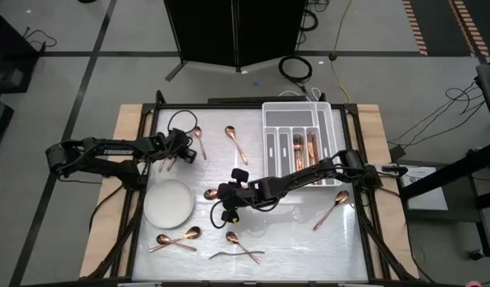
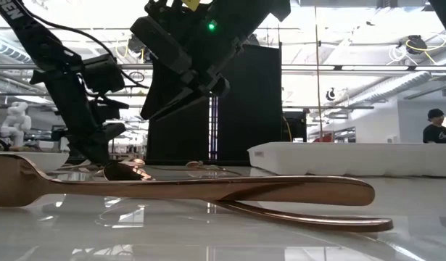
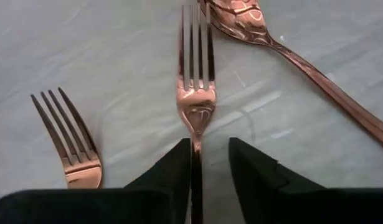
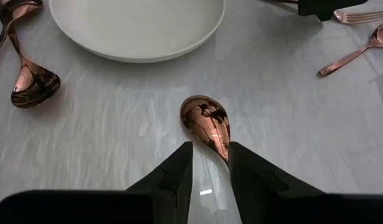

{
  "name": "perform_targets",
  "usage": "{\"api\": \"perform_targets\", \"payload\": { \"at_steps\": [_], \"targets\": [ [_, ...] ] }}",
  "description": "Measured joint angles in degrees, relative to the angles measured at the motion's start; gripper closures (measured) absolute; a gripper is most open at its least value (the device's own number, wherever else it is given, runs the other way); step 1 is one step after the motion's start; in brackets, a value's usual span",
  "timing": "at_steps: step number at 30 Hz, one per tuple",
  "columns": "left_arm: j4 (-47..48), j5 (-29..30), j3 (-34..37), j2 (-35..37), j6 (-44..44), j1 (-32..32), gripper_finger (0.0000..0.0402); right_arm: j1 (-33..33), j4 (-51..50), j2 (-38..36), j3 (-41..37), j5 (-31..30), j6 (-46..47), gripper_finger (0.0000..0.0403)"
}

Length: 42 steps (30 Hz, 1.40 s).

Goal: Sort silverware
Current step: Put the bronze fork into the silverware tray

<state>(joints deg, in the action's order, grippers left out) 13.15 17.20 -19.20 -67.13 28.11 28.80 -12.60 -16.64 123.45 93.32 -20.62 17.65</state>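
The silverware is copper-coloured. My left gripper (image 1: 178, 151) is at the table's far left, open, with its fingers on either side of a fork's handle (image 3: 195, 168). That fork (image 3: 194, 93) lies flat between a second fork (image 3: 70, 143) and a spoon (image 3: 291, 43). My right gripper (image 1: 216, 194) is mid-table, beside the round white plate (image 1: 169, 202), part open above a spoon (image 4: 207, 127). The white compartmented tray (image 1: 296, 131) at the far right holds several pieces. My left gripper has the fork's handle running close along one finger (image 3: 172, 171), with a gap to the other finger; I cannot tell whether it touches the fork. My right gripper holds nothing; the spoon lies on the table below its two fingers. The fingers slant down from the table's right and hover above the spoon. The bowl rests on the table, below the fingertips.
Loose spoons lie at the far middle (image 1: 234, 139), the right (image 1: 332, 209) and near the front edge (image 1: 177, 239), (image 1: 243, 247). A fork (image 2: 172, 190) lies close to the front edge. Cables and a dark cabinet stand beyond the table.
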Motion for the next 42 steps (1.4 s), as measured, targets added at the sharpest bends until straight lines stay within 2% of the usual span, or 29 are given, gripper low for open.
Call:
{"api": "perform_targets", "payload": {
  "at_steps": [6,20,25,28,36,42],
  "targets": [
    [0.2,-0.2,0.0,0.0,-0.7,0.0,0.0346,0.0,0.0,0.0,0.0,0.0,-0.4,0.031],
    [1.5,-0.4,0.0,0.0,-1.6,0.1,0.0355,0.0,0.0,0.0,0.0,0.0,-0.4,0.031],
    [1.4,0.7,0.0,0.2,-3.6,0.1,0.0388,0.0,-0.2,0.0,0.0,0.0,-0.4,0.031],
    [1.5,2.2,0.0,0.8,-4.7,0.2,0.0393,0.0,-1.3,0.0,0.0,0.0,-0.4,0.031],
    [2.8,7.1,0.0,6.4,-5.2,0.1,0.0392,0.0,-3.9,0.0,0.0,0.0,1.1,0.031],
    [2.8,7.2,0.0,14.1,-6.7,0.1,0.0392,0.0,-4.0,0.0,0.0,-0.6,3.7,0.031]
  ]
}}
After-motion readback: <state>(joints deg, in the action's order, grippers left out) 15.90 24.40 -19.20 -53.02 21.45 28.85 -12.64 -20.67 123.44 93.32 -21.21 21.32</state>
